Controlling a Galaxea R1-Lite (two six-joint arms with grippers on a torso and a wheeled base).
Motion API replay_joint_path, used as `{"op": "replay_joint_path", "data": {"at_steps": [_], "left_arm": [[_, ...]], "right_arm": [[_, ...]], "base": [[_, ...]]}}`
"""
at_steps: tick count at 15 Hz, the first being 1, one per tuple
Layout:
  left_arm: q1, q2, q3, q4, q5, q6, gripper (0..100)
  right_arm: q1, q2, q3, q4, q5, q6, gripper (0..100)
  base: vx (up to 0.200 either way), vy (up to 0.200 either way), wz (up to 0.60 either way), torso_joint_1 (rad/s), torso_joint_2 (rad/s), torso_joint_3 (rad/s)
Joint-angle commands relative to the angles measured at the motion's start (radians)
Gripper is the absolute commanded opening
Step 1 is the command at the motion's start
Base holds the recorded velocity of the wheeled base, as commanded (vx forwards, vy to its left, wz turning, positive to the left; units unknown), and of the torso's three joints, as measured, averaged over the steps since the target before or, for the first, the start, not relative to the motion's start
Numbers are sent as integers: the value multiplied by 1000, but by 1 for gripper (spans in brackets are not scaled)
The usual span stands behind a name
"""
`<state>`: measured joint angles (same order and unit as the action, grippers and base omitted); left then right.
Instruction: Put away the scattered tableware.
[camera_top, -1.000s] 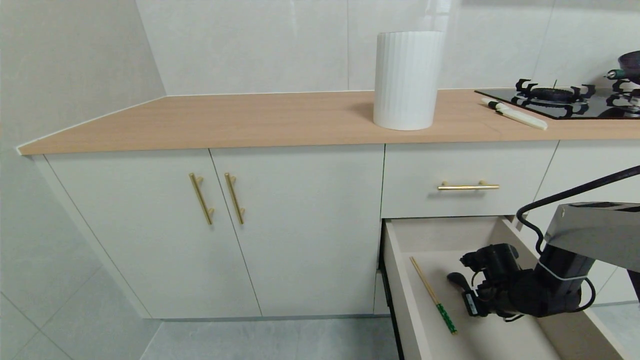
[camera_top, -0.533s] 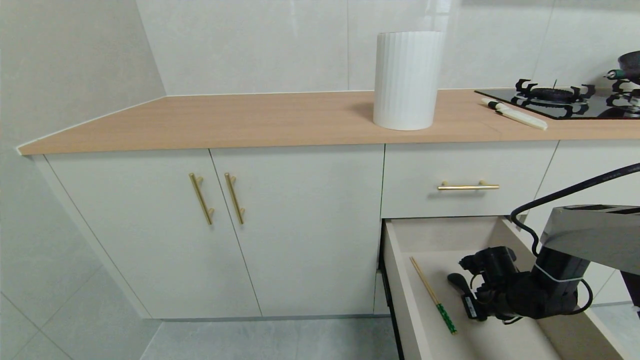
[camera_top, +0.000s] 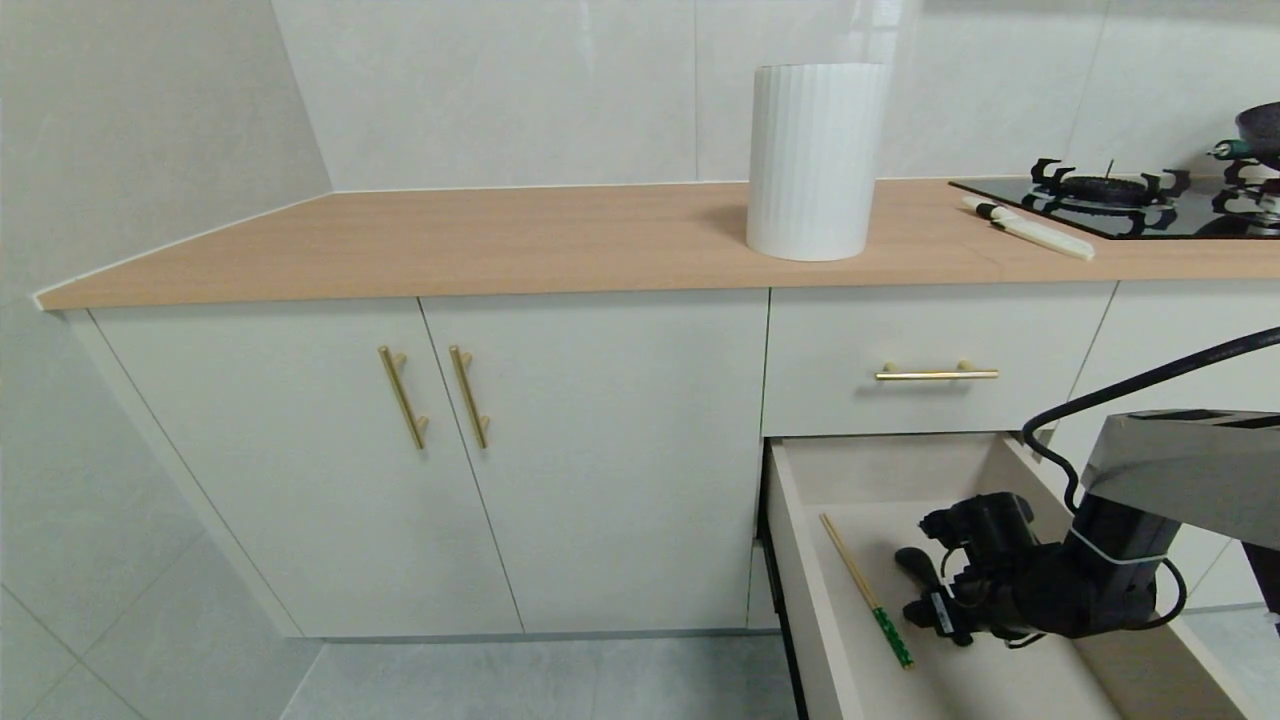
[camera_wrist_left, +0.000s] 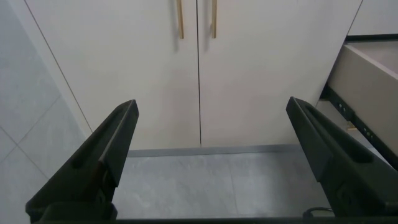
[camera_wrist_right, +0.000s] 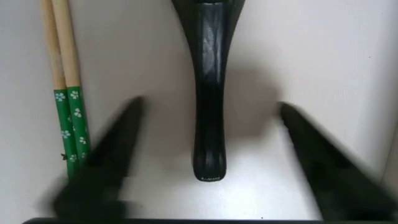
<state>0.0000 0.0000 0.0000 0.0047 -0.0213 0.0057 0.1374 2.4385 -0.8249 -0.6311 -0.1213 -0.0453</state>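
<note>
head view: right arm down in the open drawer, over a black spoon

the lower drawer (camera_top: 792, 545) stands pulled out below a closed drawer with a gold handle (camera_top: 937, 374). on its pale floor lies a pair of wooden chopsticks (camera_top: 866, 592) with green flowered ends, close along the wall nearer the double cabinet doors (camera_top: 430, 460). just beside them, apart, lies the black spoon (camera_top: 917, 567).

the right gripper (camera_top: 935, 612) hangs inside the drawer at the spoon's handle end. in the right wrist view its fingers (camera_wrist_right: 102, 165) are spread wide (blurred, but clearly parted), one on each side of the spoon (camera_wrist_right: 208, 93), with a gap between each finger and the handle. the chopsticks (camera_wrist_right: 62, 81) lie outside that span, next to one finger.

the left gripper (camera_wrist_left: 211, 109) is also spread, nothing between its fingers (camera_wrist_left: 93, 168); it faces the foot of the cabinet doors (camera_wrist_left: 199, 68) and the grey floor, with the drawer's edge (camera_wrist_left: 367, 74) off to one side.

up on the wooden countertop (camera_top: 480, 240) a tall white ribbed canister (camera_top: 812, 160) stands upright, and a cream-coloured utensil (camera_top: 1032, 229) lies flat by the edge of the gas stove (camera_top: 1110, 195).
</note>
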Motion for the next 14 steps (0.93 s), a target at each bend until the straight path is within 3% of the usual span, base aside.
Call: {"op": "replay_joint_path", "data": {"at_steps": [1,4,10,14], "left_arm": [[0,0,0,0,0,0,100],[0,0,0,0,1,0,100],[0,0,0,0,0,0,100],[0,0,0,0,0,0,100]], "right_arm": [[1,-4,4,-2,-3,-1,100],[-7,-102,46,-18,-21,33,100],[-1,-556,267,-10,-23,56,100],[-2,-644,359,-10,-15,58,100]], "base": [[0,0,0,0,0,0],[0,0,0,0,0,0],[0,0,0,0,0,0],[0,0,0,0,0,0]]}}
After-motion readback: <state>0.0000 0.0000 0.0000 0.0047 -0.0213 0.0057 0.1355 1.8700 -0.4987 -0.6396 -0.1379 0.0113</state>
